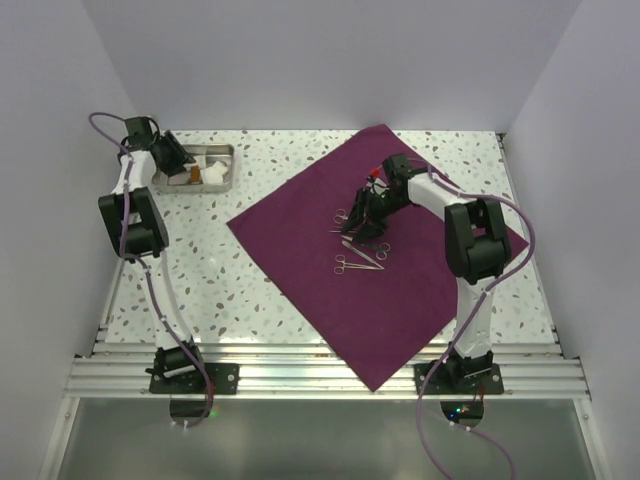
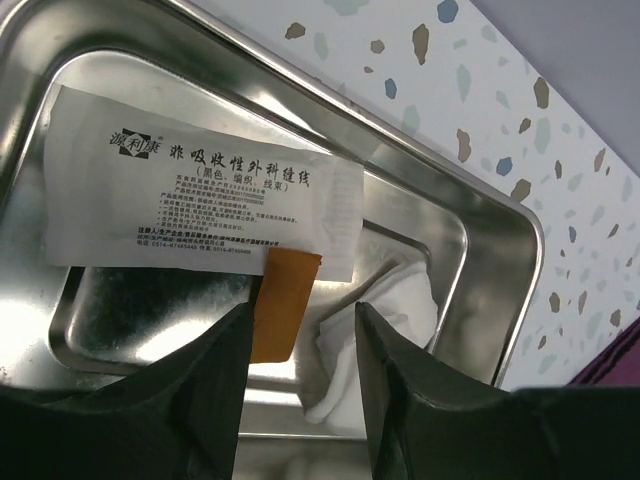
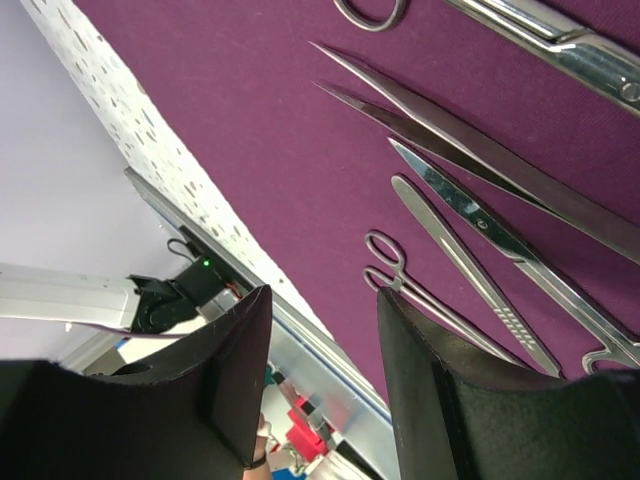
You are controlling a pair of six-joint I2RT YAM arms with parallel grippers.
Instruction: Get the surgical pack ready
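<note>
The surgical pack (image 1: pixel 400 300) is a deep purple cloth spread flat as a diamond on the speckled table. Several steel instruments (image 1: pixel 358 250) lie near its middle. The right wrist view shows long tweezers (image 3: pixel 450 130), scissors (image 3: pixel 500 240), a scalpel handle (image 3: pixel 470 270) and ring-handled clamps (image 3: pixel 390 260) on the cloth (image 3: pixel 250 130). My right gripper (image 1: pixel 362 215) (image 3: pixel 320 330) hovers over them, open and empty. My left gripper (image 1: pixel 178 160) (image 2: pixel 300 340) stands open over the steel tray (image 2: pixel 500 215), just above an orange packet (image 2: pixel 285 300) and white gauze (image 2: pixel 390 310).
The tray (image 1: pixel 222 150) sits at the back left and also holds a white printed suture packet (image 2: pixel 200 190). An aluminium rail (image 1: pixel 320 375) runs along the near edge. Walls close in the left, back and right sides.
</note>
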